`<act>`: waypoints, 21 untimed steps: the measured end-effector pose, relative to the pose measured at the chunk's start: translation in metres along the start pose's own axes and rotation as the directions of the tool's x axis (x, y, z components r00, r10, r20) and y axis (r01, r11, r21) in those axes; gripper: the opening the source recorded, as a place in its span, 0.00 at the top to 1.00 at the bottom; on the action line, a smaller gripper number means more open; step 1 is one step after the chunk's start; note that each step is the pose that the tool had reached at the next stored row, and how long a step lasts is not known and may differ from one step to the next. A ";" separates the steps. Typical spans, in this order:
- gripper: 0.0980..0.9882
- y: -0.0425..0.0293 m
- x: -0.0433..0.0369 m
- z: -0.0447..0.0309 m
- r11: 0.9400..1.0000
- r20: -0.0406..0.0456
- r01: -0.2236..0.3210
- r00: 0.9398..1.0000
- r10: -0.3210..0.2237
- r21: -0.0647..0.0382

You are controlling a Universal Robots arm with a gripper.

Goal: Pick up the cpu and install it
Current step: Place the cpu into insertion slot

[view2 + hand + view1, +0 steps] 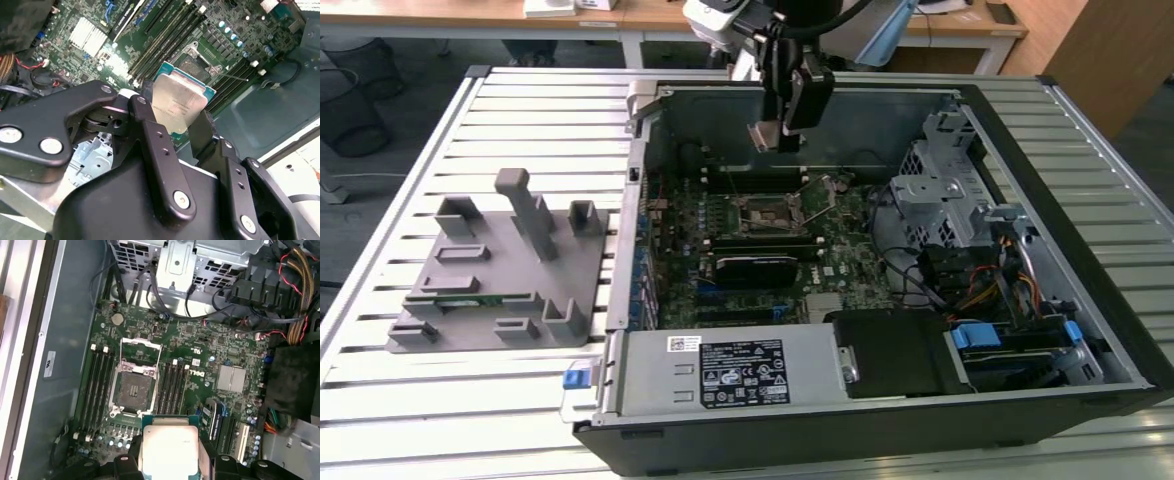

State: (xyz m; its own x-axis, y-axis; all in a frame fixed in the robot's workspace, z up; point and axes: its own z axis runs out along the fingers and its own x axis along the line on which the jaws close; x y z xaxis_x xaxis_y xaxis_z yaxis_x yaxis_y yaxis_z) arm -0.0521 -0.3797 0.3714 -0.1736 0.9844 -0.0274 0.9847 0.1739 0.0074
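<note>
As the exterior view shows, the gripper (774, 135) hangs inside the open computer case (881, 115), above the motherboard (761, 255). Its black fingers (150, 130) clamp opposite edges of the cpu (179, 102), which is held in the air near the empty, uncovered socket (134, 389) without touching it.

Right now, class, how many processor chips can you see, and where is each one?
1. The chip is clamped in the gripper, held over the motherboard near the open, empty socket. Parts of the case are hidden, so another could be out of sight.
</note>
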 end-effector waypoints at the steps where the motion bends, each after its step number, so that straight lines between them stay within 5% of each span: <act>1: 0.52 0.0002 0.0010 0.0010 1.000 0.000 -0.003 1.000 0.003 0.000; 6: 0.52 0.0022 0.0117 0.0046 1.000 0.000 -0.007 1.000 0.007 0.000; 16: 0.52 0.0024 0.0123 0.0107 0.990 0.001 -0.139 0.990 0.139 0.003; 21: 0.52 0.0024 0.0129 0.0128 0.989 0.001 -0.147 0.989 0.147 0.002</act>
State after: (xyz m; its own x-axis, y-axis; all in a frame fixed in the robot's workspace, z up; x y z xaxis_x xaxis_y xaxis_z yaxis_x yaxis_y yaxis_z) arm -0.0518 -0.3669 0.3583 -0.0267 0.9993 -0.0270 0.9996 0.0269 0.0091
